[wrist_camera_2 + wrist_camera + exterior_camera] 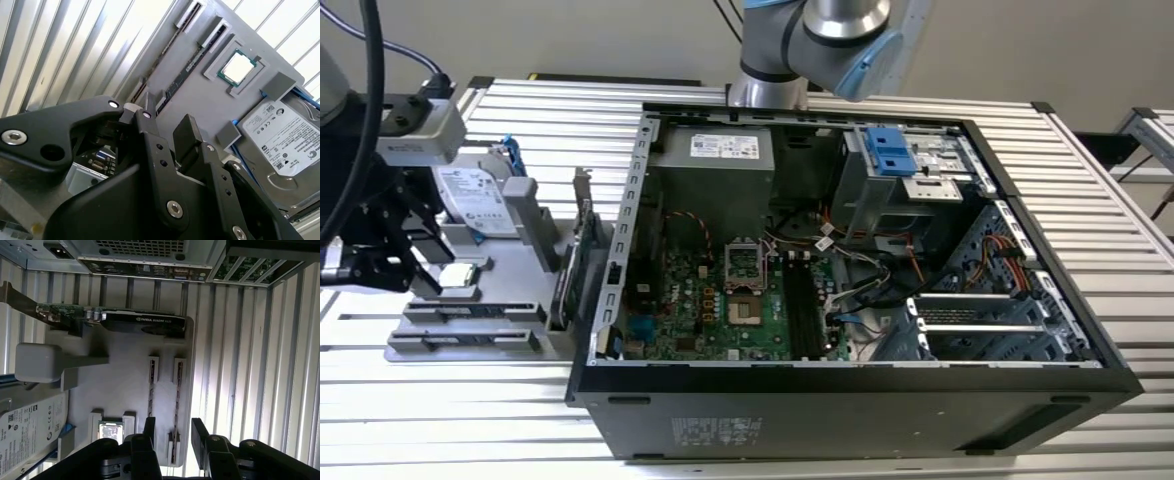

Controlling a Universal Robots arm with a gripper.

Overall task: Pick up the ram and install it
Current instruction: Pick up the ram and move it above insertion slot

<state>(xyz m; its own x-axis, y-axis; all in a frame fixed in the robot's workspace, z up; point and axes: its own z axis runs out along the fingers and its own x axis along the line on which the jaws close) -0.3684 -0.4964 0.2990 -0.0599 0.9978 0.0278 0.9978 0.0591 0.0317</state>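
Observation:
Two ram sticks stand on edge in the slots of a grey fixture (520, 270) at the exterior view's left. They show as ram (470, 312), ram (176, 400) and ram (176, 82), with the second stick (151, 390) beside it. My gripper (424, 278) hovers above this fixture, open and holding nothing. In both wrist views the black fingers (200, 432) stand apart. The gripper (174, 432) sits over the near end of the stick closer to the fixture's edge, apart from it. The gripper (167, 117) frames the same stick.
An open computer case (854, 380) with its motherboard (720, 290) lies in the middle. The fixture also carries a hard drive (474, 200), a processor chip (111, 431) and an expansion card (135, 320). Everything rests on a ribbed metal table (1121, 200).

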